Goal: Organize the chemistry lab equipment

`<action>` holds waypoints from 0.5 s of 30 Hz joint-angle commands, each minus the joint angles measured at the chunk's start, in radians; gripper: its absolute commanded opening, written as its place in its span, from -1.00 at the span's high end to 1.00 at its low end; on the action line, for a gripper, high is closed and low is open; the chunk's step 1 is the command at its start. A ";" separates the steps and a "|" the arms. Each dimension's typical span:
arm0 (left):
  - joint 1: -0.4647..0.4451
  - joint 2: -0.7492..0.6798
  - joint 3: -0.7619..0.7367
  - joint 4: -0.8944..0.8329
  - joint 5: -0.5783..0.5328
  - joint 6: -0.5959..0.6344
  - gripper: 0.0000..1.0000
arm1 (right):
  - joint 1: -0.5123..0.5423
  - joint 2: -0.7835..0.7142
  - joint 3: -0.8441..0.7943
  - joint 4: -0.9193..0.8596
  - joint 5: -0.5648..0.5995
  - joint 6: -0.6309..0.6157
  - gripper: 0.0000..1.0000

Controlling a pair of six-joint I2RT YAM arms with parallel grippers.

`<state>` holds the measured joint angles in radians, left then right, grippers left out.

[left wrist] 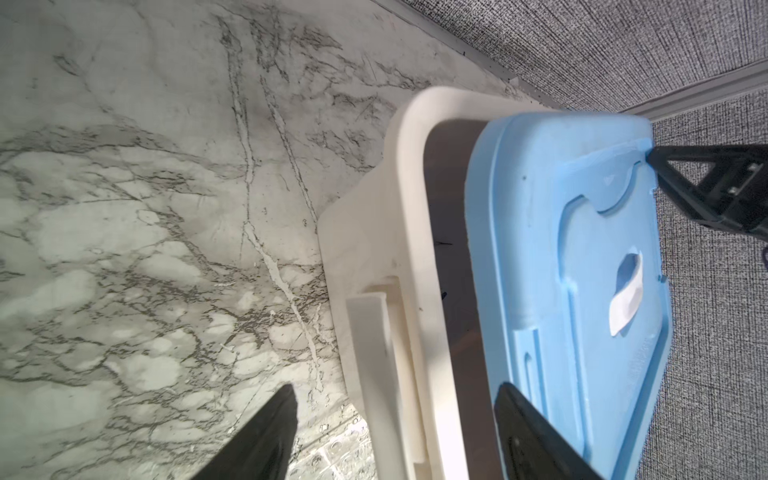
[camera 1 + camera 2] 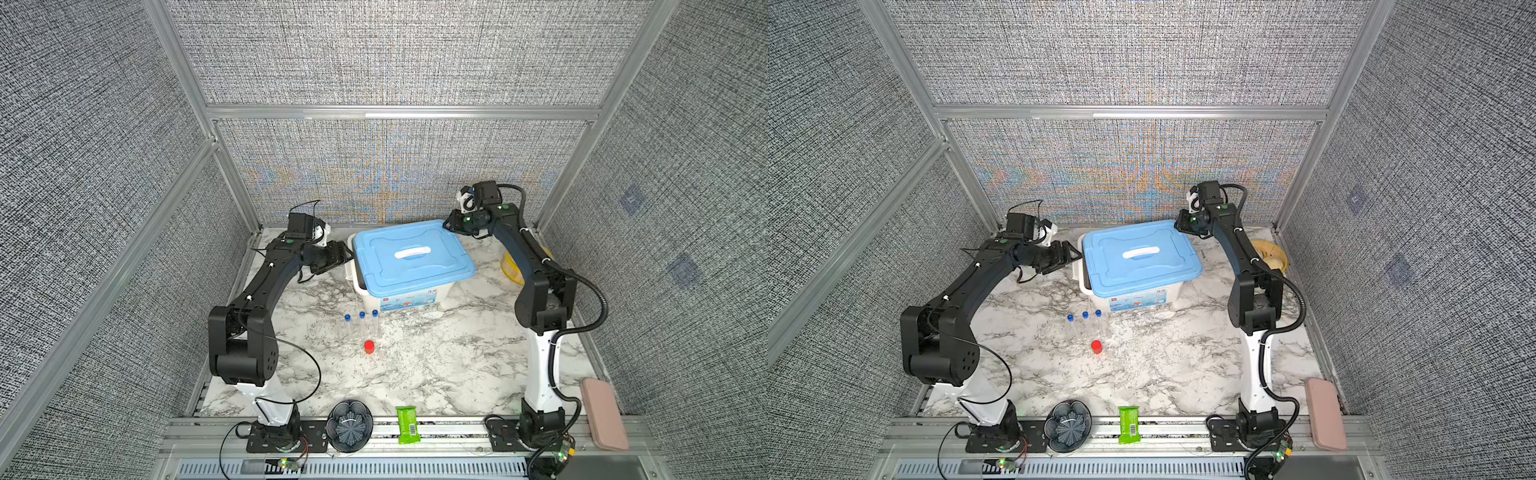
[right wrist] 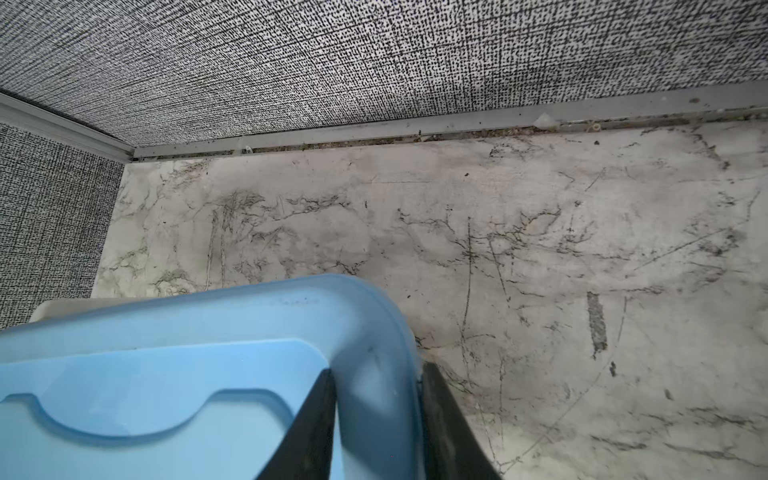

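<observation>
Left gripper (image 2: 1070, 258): jaws apart, holding nothing, level with the left short edge of the lid (image 2: 382, 268). In the left wrist view, 1 finger hangs over the desk (image 2: 436, 353) and the other over the lid, so the rim of the box (image 2: 368, 293) lies between them.

The lid's long axis runs left-right across the desk. It sits askew on the box, offset toward the right, so a strip of the box's inside shows along the left rim.

Equipment in view:
- 3 tubes (image 2: 362, 322) with blue caps form a short row on the desk, just in front of the box's front-left corner. They appear upright, though the top views do not settle it.
- 1 vial (image 2: 369, 347) with a red cap sits just in front of that row.
- From the left gripper, both lie toward the near edge of the desk, past the box corner.
- From the right gripper, both lie beyond the whole box, so the left arm is nearer.

Right gripper (image 3: 378, 370): clamped on the lid's far right corner, with 1 finger on top and 1 outside the rim.

Judgement: the step in hand is straightening and closing the lid. The lid is gripped at 1 corner only — its free left end may sag or catch on the rim unless the left gripper takes that edge.
</observation>
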<state>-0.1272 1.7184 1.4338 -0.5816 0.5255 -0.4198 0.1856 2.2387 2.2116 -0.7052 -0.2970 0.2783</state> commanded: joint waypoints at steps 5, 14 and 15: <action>0.014 -0.032 -0.023 0.026 0.043 -0.023 -0.53 | 0.017 -0.021 0.005 -0.036 0.051 0.078 0.36; 0.015 -0.003 -0.015 0.042 0.040 -0.026 -0.53 | 0.030 -0.075 -0.011 -0.008 0.045 0.107 0.24; 0.015 -0.001 -0.015 0.036 0.033 -0.023 -0.53 | 0.032 -0.076 -0.013 0.000 0.040 0.100 0.25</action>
<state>-0.1143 1.7115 1.4151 -0.5613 0.5529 -0.4500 0.2115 2.1731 2.2005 -0.7273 -0.2554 0.3717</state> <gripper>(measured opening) 0.765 0.377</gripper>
